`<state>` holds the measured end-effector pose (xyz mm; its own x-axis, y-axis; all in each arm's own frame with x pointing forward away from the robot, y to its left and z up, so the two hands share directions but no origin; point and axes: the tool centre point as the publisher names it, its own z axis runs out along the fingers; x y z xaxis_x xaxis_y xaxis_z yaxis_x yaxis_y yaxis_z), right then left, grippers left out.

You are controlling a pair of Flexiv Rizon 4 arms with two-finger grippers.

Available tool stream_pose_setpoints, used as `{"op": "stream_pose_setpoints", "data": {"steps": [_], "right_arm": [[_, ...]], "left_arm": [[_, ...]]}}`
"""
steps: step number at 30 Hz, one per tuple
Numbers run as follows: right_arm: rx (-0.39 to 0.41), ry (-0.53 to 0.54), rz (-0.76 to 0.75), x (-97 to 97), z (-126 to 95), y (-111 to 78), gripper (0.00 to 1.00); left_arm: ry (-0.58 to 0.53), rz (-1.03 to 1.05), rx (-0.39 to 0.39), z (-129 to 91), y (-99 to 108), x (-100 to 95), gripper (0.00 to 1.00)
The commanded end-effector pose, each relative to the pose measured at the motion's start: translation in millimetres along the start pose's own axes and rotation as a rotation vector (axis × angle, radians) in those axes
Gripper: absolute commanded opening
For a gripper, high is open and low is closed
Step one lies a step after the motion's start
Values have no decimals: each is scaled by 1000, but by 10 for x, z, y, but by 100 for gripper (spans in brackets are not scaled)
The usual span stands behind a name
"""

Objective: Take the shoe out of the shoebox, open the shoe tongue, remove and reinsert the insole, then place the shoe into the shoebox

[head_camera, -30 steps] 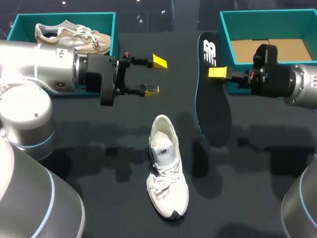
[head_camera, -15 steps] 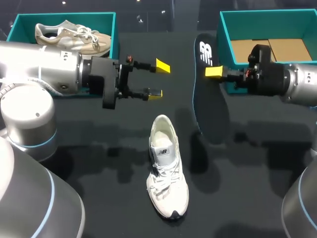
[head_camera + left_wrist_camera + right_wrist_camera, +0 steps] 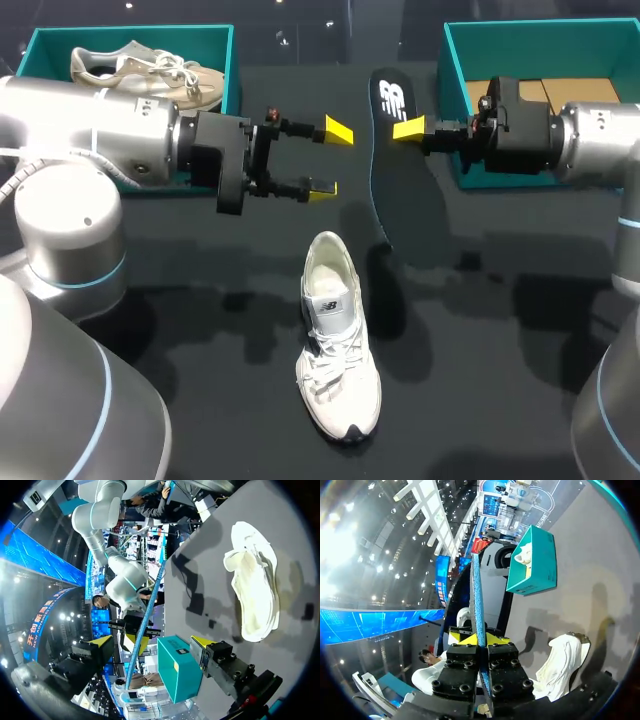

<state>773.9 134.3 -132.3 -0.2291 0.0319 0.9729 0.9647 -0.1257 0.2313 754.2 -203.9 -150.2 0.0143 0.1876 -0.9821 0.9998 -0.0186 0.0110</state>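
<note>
- Black table [image 3: 230,400]. Two teal shoeboxes stand at its far side, well apart.
- Left shoebox [image 3: 225,60]: a beige shoe [image 3: 145,70] lies inside on its side. My left arm crosses in front of the box and hides its near wall.
- Right shoebox [image 3: 455,60]: brown cardboard floor visible. My right arm's wrist lies over its near wall and covers part of the inside.
- White shoe [image 3: 335,335]: outside both boxes, upright on its sole in the middle of the table. Toe points toward the robot and the heel opening toward the far side. Laces are loose over the tongue, and neither gripper touches the shoe.
- Insole [image 3: 405,205]: dark, out of the shoe, in the air between the two boxes. Its printed end is up and its other end hangs down to the right of the shoe's heel. Cannot tell whether that end meets the table.
- Right gripper [image 3: 408,128]: fingers pressed together on the insole near its printed end. The right wrist view shows the insole edge-on, pinched from both sides between the yellow tips.
- Left gripper [image 3: 331,159]: fingers wide apart, nothing between them. It sits above the table beyond the shoe's heel, with its tips pointing at the insole, near it but apart.
- Left wrist view: the insole's edge, the right gripper and the right shoebox lie ahead of the open fingers, with the white shoe off to one side.
</note>
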Motion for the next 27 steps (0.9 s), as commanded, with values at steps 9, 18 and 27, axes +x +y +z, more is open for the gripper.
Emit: {"op": "stream_pose_setpoints", "data": {"steps": [9,18,27], "right_arm": [[-54,-71,169,-102,119,106,0],[-71,-48,260,-178,209,71,0],[-77,-79,334,-239,265,71,0]], "left_arm": [[-2,4,-65,242,-14,31,100],[-24,-38,-76,320,64,78,95],[-36,-38,-89,367,98,62,45]]}}
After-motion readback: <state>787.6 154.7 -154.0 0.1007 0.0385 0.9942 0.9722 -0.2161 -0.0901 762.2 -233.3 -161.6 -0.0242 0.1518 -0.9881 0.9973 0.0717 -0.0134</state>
